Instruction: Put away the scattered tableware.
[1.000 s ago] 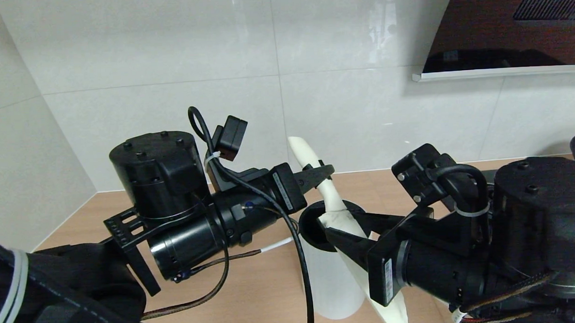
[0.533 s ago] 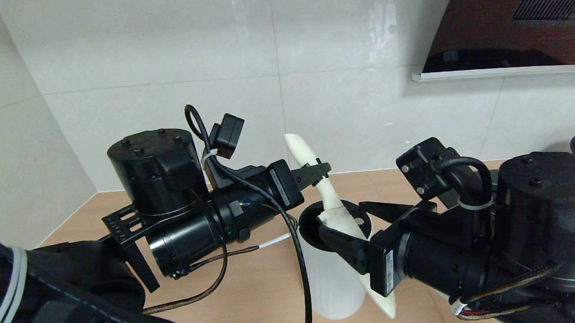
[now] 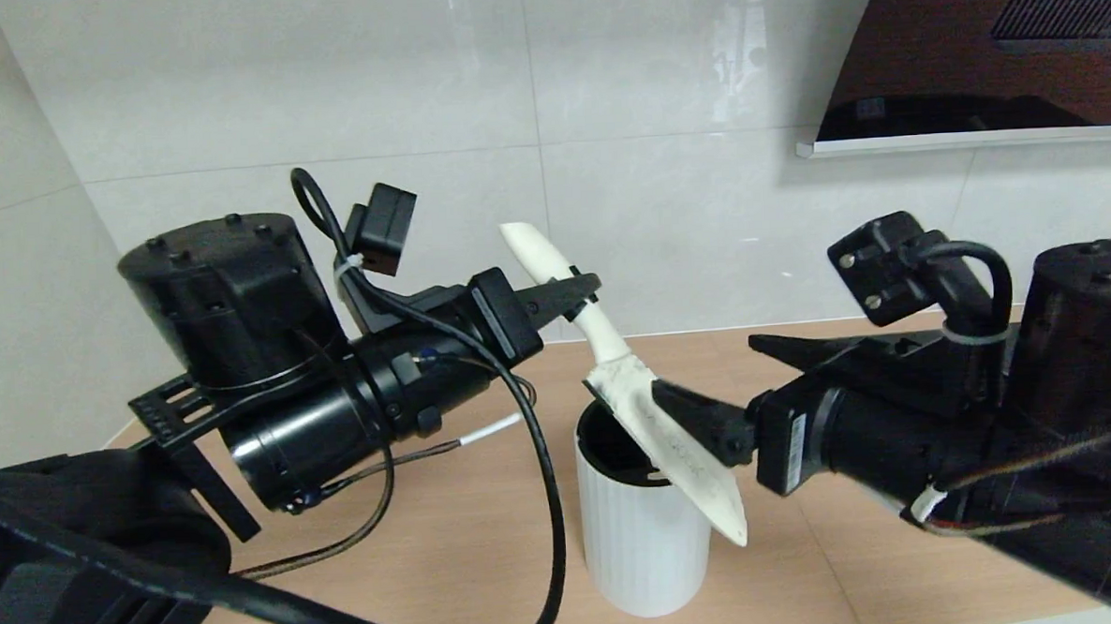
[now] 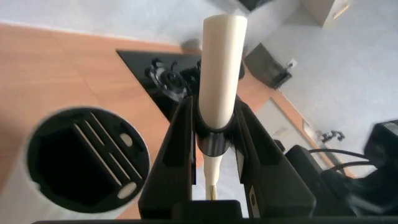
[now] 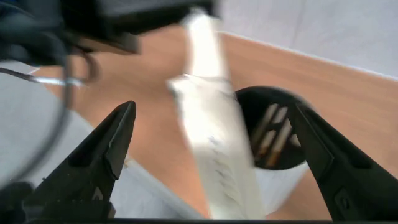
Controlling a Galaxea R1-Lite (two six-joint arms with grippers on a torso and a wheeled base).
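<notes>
— What's in front of the right gripper (image 5: 212, 107)?
— Its two black fingers (image 5: 112, 146) are spread wide; a white knife (image 5: 214, 137), blurred, hangs between them, touching neither.
— And beyond it?
— A white holder (image 5: 278, 178) on the wooden counter (image 5: 348, 74); pale slots show in its dark top; the blade shows in front of its rim; a dark, blurred arm (image 5: 143, 25) meets the handle end.

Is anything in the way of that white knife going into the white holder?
Nothing visibly blocks the holder's opening, and the slots in its top are empty. The knife, held by the left gripper, hangs beside the rim rather than over it, and the open right gripper flanks its blade.
</notes>
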